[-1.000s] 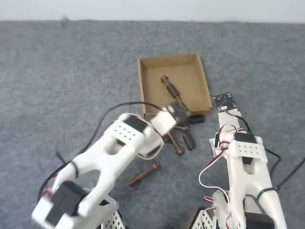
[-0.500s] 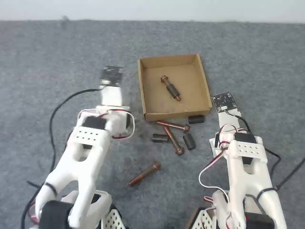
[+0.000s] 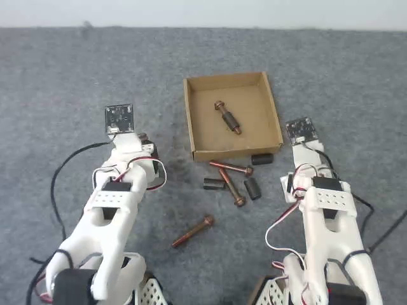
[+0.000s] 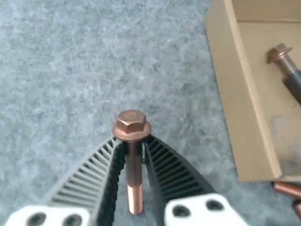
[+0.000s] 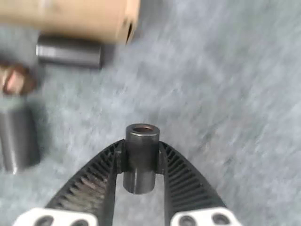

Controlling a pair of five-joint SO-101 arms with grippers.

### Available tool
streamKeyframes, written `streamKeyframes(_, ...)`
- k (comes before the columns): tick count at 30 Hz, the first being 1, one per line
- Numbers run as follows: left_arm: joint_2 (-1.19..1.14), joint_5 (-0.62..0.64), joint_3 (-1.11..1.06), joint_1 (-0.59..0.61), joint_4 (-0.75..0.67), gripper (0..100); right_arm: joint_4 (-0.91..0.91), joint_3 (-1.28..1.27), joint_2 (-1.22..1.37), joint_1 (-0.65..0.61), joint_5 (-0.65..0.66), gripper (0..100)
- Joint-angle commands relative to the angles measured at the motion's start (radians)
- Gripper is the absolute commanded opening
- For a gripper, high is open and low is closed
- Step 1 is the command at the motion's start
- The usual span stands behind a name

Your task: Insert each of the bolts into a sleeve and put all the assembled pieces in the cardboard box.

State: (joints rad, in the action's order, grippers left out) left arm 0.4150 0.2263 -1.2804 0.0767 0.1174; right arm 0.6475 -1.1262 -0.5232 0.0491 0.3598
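Copper bolt [image 4: 131, 126] clamped in my left tool [image 4: 133, 141], sleeve [image 5: 140, 176] in right tool [image 5: 141, 146], flanking cardboard box [image 3: 189, 121]; any tilt may jam mating.

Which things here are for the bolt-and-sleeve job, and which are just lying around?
For the job: bolt in the left claw; sleeve in the right claw; three loose bolts; three loose sleeves; cardboard box; assembled piece inside it.
Just there: grey carpet; black cable.

Assembled bolt [image 3: 227, 117] in cardboard box [image 3: 235, 153]; loose bolts [image 3: 230, 168], sleeves [image 3: 214, 183] before it.
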Motion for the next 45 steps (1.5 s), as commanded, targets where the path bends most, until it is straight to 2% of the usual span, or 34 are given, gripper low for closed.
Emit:
streamKeyframes(1,0.060,0.011,0.012,0.006,-0.038,1,-0.136,0.005,-0.050,0.016,0.015,0.6)
streamKeyframes(9,0.060,0.005,0.010,0.006,-0.040,1,-0.513,-0.002,-0.038,0.001,0.015,0.6)
streamKeyframes(17,0.058,0.003,0.008,0.006,-0.040,1,-0.743,-0.133,-0.038,-0.102,0.009,0.6)
streamKeyframes(24,0.058,0.003,0.008,0.006,-0.040,1,-1.196,-0.325,-0.038,-0.231,0.009,0.6)
streamKeyframes(27,0.057,0.003,0.008,0.006,-0.040,1,-1.320,-0.350,-0.038,-0.269,0.008,0.6)
streamKeyframes(30,0.057,0.003,0.008,0.006,-0.040,1,-1.372,-0.354,-0.038,-0.297,-0.049,0.6)
streamKeyframes(35,0.057,0.003,0.007,0.006,-0.040,1,-1.388,-0.347,-0.038,-0.338,-0.417,0.6)
streamKeyframes(37,0.057,0.003,0.007,0.006,-0.040,1,-1.389,-0.345,-0.038,-0.355,-0.505,0.6)
streamKeyframes(45,0.055,0.003,0.007,0.006,-0.040,1,-1.382,-0.336,-0.033,-0.438,-0.517,0.6)
